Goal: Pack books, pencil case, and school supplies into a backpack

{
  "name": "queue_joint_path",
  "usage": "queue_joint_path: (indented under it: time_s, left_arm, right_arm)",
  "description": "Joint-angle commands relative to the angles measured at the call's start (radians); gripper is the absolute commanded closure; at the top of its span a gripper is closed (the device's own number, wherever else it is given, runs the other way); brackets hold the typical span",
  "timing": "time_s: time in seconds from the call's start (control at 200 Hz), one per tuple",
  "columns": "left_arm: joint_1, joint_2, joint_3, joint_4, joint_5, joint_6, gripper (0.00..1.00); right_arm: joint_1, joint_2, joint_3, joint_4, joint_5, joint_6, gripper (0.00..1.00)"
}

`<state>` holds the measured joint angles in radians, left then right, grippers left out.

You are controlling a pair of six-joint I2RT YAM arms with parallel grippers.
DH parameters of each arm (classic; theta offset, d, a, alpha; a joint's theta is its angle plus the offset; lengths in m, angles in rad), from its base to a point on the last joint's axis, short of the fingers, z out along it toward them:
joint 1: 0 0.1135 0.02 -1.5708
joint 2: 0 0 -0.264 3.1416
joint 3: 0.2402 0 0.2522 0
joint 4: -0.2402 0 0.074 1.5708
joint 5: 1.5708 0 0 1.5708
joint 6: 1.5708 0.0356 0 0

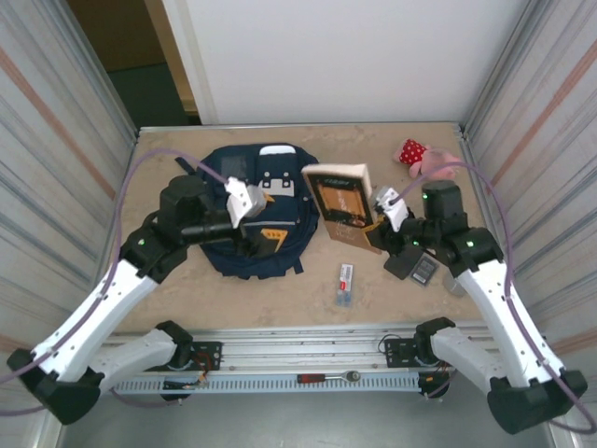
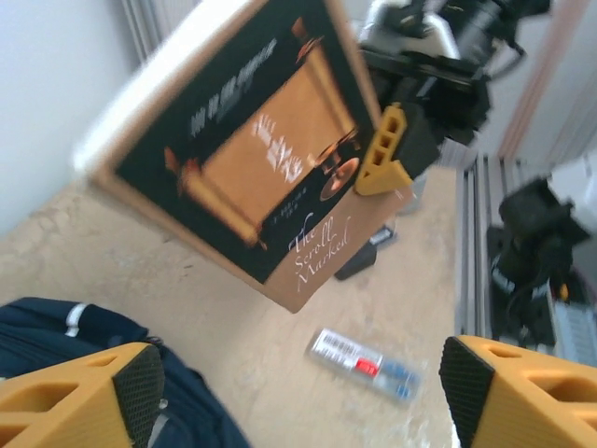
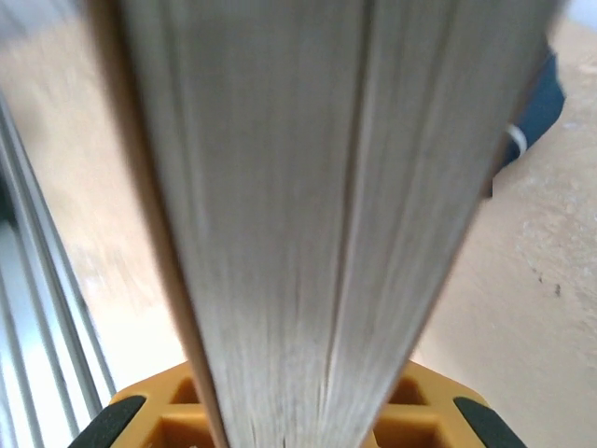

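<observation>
We are observing the right gripper (image 3: 298,422) pinching the book (image 1: 338,201) by its edge, tilted above the tabletop (image 1: 187,289) toward its far edge, beside the backpack (image 1: 219,254). The left gripper (image 2: 294,392) is hanging spread, empty.

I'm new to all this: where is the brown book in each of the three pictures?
Top external: right of centre, the book tilted up in the right claw.
Left wrist: the book upper middle, cover showing.
Right wrist: the book's page edges, centre, end-on.
Shared landmark: the navy backpack.
</observation>
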<state>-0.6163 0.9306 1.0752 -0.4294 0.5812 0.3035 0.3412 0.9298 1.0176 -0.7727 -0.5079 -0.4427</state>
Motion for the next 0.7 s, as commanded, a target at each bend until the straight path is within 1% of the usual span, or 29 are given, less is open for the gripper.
queue_joint_path:
  time_s: [0.0, 0.115, 0.195, 0.256, 0.271, 0.331, 0.416, 0.496, 0.551, 0.586, 0.616, 0.646, 0.696]
  left_arm:
    - [-0.002, -0.023, 0.025, -0.190, -0.027, 0.291, 0.17]
    - [-0.014, 0.034, 0.079, -0.298, -0.063, 0.365, 0.15]
    - [-0.038, 0.073, 0.093, -0.326, -0.075, 0.392, 0.14]
    - [-0.064, 0.103, 0.094, -0.326, -0.086, 0.409, 0.13]
    - [-0.072, 0.110, 0.095, -0.326, -0.088, 0.412, 0.13]
    - [-0.092, 0.138, 0.103, -0.325, -0.092, 0.420, 0.12]
    - [-0.100, 0.174, 0.104, -0.302, -0.084, 0.413, 0.10]
    - [-0.110, 0.205, 0.105, -0.276, -0.056, 0.399, 0.11]
    - [-0.122, 0.218, 0.095, -0.247, -0.050, 0.385, 0.13]
    - [-0.130, 0.224, 0.086, -0.229, -0.050, 0.375, 0.17]
    - [-0.134, 0.229, 0.077, -0.211, -0.044, 0.364, 0.24]
    - [-0.133, 0.230, 0.069, -0.193, -0.032, 0.350, 0.37]
    - [-0.127, 0.226, 0.051, -0.164, -0.020, 0.330, 0.62]
  right_arm:
    - [0.069, 0.032, 0.052, -0.125, 0.153, -0.300, 1.00]
    - [0.166, 0.048, 0.062, -0.130, 0.220, -0.388, 1.00]
    - [0.213, 0.055, 0.067, -0.121, 0.223, -0.423, 1.00]
    - [0.245, 0.055, 0.077, -0.111, 0.225, -0.427, 1.00]
    - [0.253, 0.081, 0.079, -0.110, 0.225, -0.427, 1.00]
    - [0.285, 0.103, 0.091, -0.109, 0.233, -0.428, 1.00]
    - [0.324, 0.129, 0.107, -0.112, 0.240, -0.432, 1.00]
    - [0.332, 0.154, 0.127, -0.115, 0.212, -0.422, 1.00]
    - [0.332, 0.169, 0.144, -0.117, 0.186, -0.409, 1.00]
    - [0.333, 0.177, 0.149, -0.113, 0.175, -0.405, 1.00]
    - [0.332, 0.179, 0.151, -0.107, 0.168, -0.398, 1.00]
    - [0.330, 0.179, 0.151, -0.099, 0.159, -0.390, 1.00]
    - [0.317, 0.176, 0.151, -0.083, 0.139, -0.371, 1.00]
